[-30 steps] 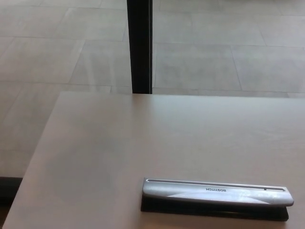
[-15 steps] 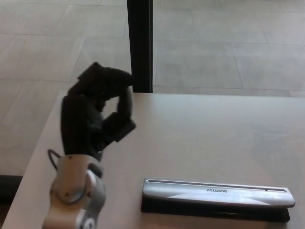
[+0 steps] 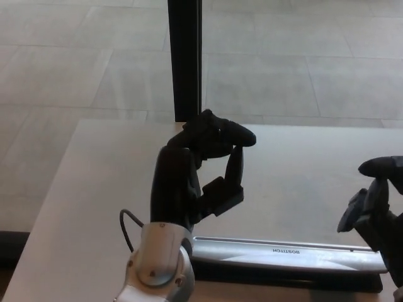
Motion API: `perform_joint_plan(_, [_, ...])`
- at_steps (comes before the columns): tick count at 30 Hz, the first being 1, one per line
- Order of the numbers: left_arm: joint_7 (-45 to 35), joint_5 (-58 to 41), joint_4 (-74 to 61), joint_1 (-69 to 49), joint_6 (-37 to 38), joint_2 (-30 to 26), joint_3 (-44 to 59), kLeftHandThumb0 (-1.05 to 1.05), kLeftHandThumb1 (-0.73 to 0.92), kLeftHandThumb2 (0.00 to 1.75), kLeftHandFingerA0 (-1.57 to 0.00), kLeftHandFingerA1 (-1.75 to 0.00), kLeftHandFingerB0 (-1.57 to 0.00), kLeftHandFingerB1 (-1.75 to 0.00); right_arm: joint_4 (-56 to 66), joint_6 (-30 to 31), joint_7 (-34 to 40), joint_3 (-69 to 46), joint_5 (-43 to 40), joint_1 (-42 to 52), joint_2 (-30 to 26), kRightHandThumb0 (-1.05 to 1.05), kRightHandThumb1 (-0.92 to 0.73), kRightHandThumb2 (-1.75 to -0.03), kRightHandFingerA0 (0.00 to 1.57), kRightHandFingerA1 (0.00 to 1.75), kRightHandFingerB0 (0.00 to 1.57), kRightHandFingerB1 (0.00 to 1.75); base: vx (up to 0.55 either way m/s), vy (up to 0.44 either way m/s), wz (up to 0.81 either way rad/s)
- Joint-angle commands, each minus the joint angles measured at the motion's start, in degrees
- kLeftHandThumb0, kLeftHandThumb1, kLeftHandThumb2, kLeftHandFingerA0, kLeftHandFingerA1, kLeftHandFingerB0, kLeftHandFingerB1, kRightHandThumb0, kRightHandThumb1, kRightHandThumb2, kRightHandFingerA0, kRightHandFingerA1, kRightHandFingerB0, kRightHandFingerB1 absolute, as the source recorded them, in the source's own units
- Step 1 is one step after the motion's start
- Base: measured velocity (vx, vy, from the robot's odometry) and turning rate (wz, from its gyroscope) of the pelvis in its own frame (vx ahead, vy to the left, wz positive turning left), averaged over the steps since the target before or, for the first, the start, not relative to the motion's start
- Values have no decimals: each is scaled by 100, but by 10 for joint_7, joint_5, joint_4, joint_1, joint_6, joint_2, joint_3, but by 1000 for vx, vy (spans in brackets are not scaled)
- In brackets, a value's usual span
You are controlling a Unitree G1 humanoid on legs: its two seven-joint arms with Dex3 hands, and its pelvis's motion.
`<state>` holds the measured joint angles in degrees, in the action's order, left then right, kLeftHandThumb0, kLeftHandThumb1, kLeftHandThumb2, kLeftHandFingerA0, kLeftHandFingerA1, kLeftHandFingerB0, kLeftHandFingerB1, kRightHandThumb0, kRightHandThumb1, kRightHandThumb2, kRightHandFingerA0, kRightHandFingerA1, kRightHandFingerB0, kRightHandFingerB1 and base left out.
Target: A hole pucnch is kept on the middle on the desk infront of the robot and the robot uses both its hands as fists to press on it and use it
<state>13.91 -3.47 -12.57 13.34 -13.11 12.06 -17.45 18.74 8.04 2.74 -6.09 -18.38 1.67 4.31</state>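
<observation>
- Punch lies on desk, lower right of frame.
- Left hand, centre: fingers curled, grasping nothing.
- Right hand, right edge: fingers curled, grasping nothing.

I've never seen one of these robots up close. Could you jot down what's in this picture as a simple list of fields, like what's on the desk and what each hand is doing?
Surface: pale desk, tiled floor beyond it
Object on desk: silver hole punch on a black base, lying lengthwise near the desk's front edge
Left hand: raised above the punch's left end, fingers curled in, holding nothing
Right hand: at the picture's right edge above the punch's right end, only partly visible
Contact with punch: none clearly visible yet
Background: dark vertical post behind the desk
</observation>
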Motion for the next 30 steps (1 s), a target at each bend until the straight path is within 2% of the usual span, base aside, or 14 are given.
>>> perform_joint_plan(1, [27,-5,8,-40,4,57,-12,-29,75,86,-84,-175,-66,-145,-22,-5,-16,13,20,6,-12,-29,-67,-115,103,175,62,175,0,0,0])
perform_joint_plan(3, [34,-9,8,-46,-4,62,-17,-29,75,85,-84,-175,-66,-143,-36,-15,-12,15,30,6,-10,-31,-66,-117,104,175,62,175,0,0,0])
perform_joint_plan(6, [44,-6,40,-69,32,70,-38,-31,77,85,-85,-175,-64,-149,-52,-42,-2,20,46,21,6,-35,-72,-107,102,175,62,175,0,0,0])
perform_joint_plan(11, [65,-11,73,-84,62,84,-49,-34,77,85,-85,-175,-64,-152,-70,-65,-4,26,54,31,17,-35,-70,-111,103,175,61,175,0,0,0])
perform_joint_plan(13, [80,-8,98,-92,78,95,-59,-33,75,90,-86,-175,-63,-152,-92,-98,-2,32,78,43,16,-32,-67,-117,104,175,61,175,0,0,0])
perform_joint_plan(17, [97,-4,125,-96,102,106,-66,-32,73,95,-90,-175,-59,-157,-119,-121,7,34,96,60,20,-32,-67,-113,104,175,64,175,0,0,0])
perform_joint_plan(23, [120,4,161,-87,136,115,-64,-33,73,97,-94,-175,-59,-160,-220,-252,44,36,172,69,11,-33,-69,-107,103,175,66,175,0,0,0])
perform_joint_plan(25, [130,10,174,-88,146,117,-67,-34,76,93,-90,-175,-56,-161,-278,-314,77,30,214,60,-4,-31,-71,-99,101,175,68,174,0,0,0])
perform_joint_plan(30, [142,13,191,-84,158,119,-64,-34,76,90,-88,-175,-56,-160,-346,-363,126,25,256,37,-14,-30,-72,-95,102,175,71,170,0,0,0])
